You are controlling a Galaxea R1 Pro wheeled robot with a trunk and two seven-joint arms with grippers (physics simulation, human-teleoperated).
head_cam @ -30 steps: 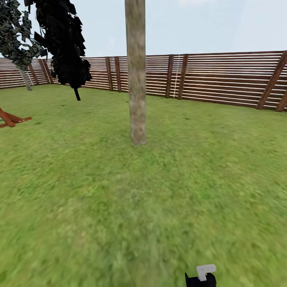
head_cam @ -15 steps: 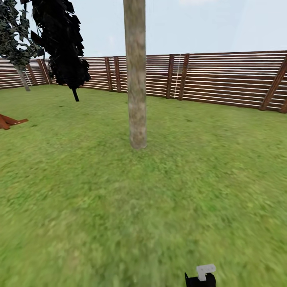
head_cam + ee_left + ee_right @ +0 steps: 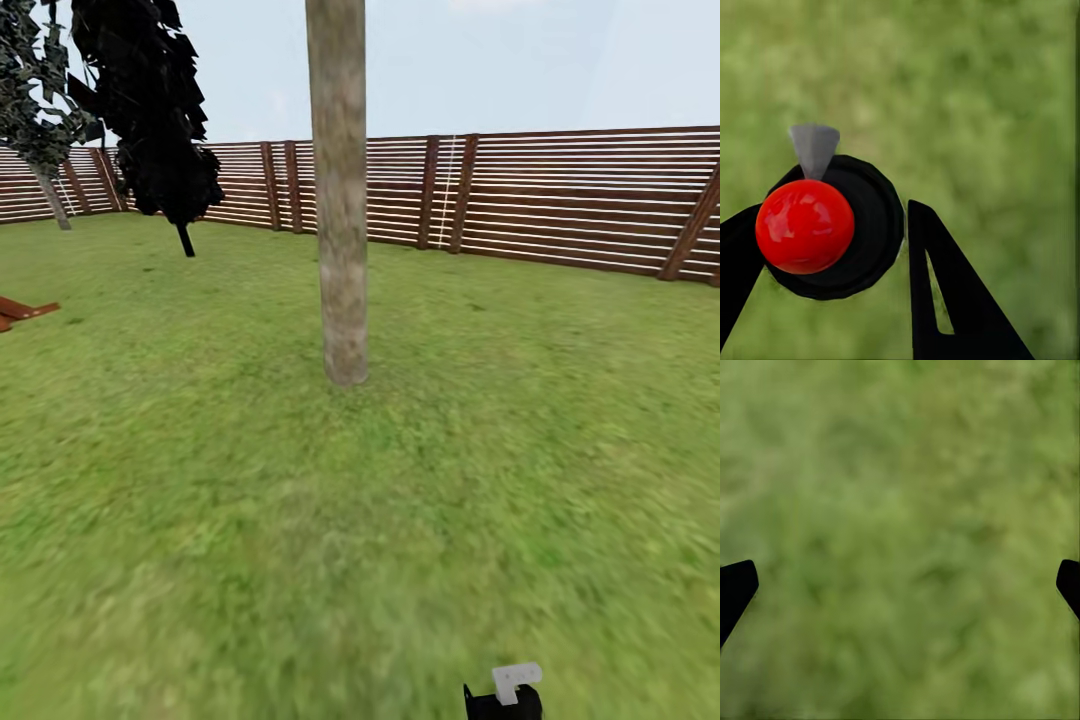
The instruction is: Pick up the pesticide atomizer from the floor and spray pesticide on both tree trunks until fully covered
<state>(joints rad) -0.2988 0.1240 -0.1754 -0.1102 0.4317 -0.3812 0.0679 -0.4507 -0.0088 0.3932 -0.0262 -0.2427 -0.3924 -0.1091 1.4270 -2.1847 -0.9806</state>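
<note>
the left gripper holds the pesticide atomizer between its fingers over the lawn, the right gripper is wide open, and the tree trunk stands ahead, so i judge the next move is coming nearer and aiming the nozzle at it.

the whole head view shifts between the earlier pictures and now, so the camera is moving, not the garden. the tree trunk at the middle sits lower and looks a little larger, its foot further down the picture than a second ago. the near-black conifer and the leafy tree beside it slide toward the left edge. the orange-brown wooden object on the lawn slips almost out at the left edge, with less of it showing than before. the fence line sits slightly lower in the picture.
</note>
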